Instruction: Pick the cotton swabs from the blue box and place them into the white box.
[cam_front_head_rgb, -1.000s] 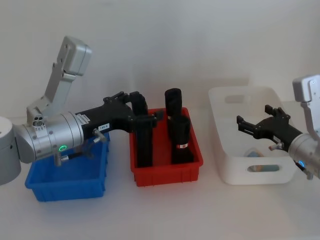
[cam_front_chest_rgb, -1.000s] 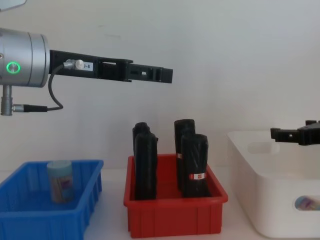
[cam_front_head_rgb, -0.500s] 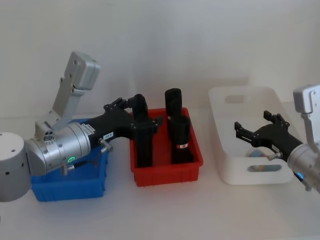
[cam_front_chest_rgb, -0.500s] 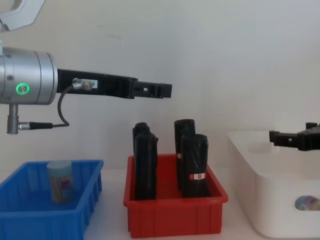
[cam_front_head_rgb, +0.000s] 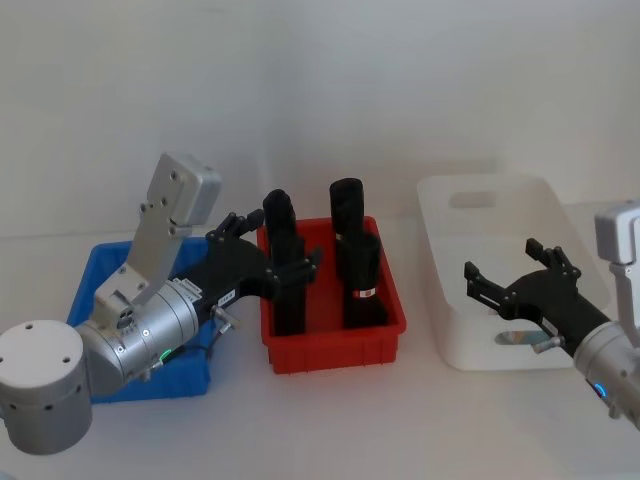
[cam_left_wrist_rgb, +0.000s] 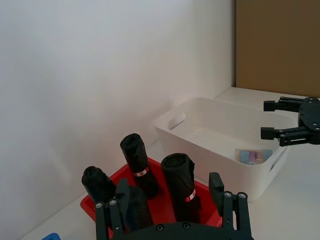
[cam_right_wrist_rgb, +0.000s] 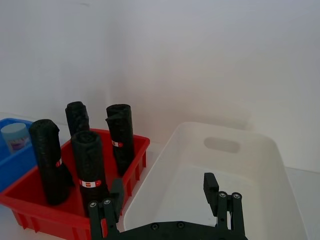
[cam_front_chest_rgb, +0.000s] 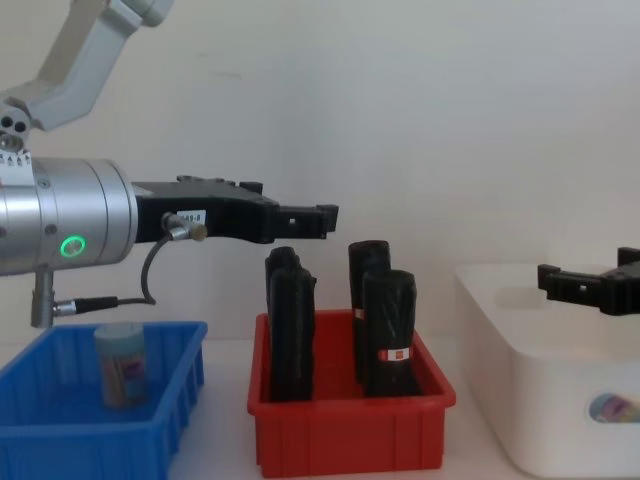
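One tub of cotton swabs (cam_front_chest_rgb: 120, 362) is seen standing upright in the blue box (cam_front_chest_rgb: 60, 440), so the task is judged to be only partly done; at least one more tub (cam_left_wrist_rgb: 252, 156) is seen lying on the floor of the white box (cam_left_wrist_rgb: 210, 117), though how many are gathered there cannot be counted with confidence, perhaps two or three. The tub in the blue box is shown as a small clear cylinder with a pale blue lid and a colourful label band; pale sticks are faintly made out inside. The left gripper (cam_front_chest_rgb: 315, 216) is held high, above the left part of the red bin (cam_front_chest_rgb: 350, 440) and its black rolls (cam_front_chest_rgb: 388, 330); its jaws are spread apart with nothing between them, and it is placed to the right of the tub and well above it. The right gripper (cam_right_wrist_rgb: 163, 190) is held over the white box, jaws likewise apart and empty. What is left, by this judgement, is for the tub in the blue box to be picked up and set down in the white box.
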